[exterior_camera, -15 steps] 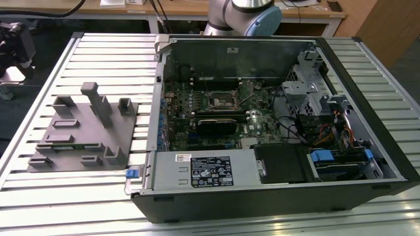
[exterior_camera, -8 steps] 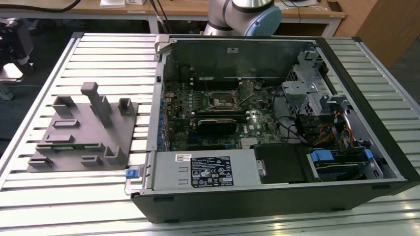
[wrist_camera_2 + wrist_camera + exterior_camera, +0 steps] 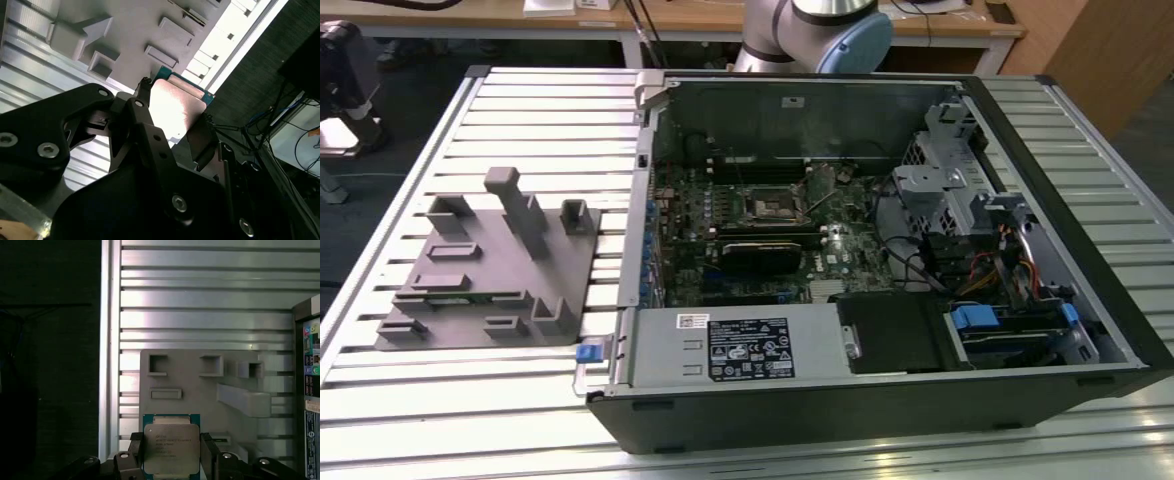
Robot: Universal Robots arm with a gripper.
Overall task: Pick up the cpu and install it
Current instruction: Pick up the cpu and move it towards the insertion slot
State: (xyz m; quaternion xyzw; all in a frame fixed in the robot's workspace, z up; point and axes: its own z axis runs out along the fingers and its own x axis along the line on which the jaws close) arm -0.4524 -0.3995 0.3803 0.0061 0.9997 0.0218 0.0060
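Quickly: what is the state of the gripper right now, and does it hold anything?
Gripper: shut on the cpu, with one finger on each side of it.

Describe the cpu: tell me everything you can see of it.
The cpu is a small flat square: a pale silvery metal top with faint print, on a green board that shows at its edges. The gripper holds it by two opposite sides, black fingers touching them. It is in the air, clear of the grey plastic holder on the ribbed metal table.

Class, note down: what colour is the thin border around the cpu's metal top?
Teal green, framing the silvery cpu; clearest in the first wrist view.
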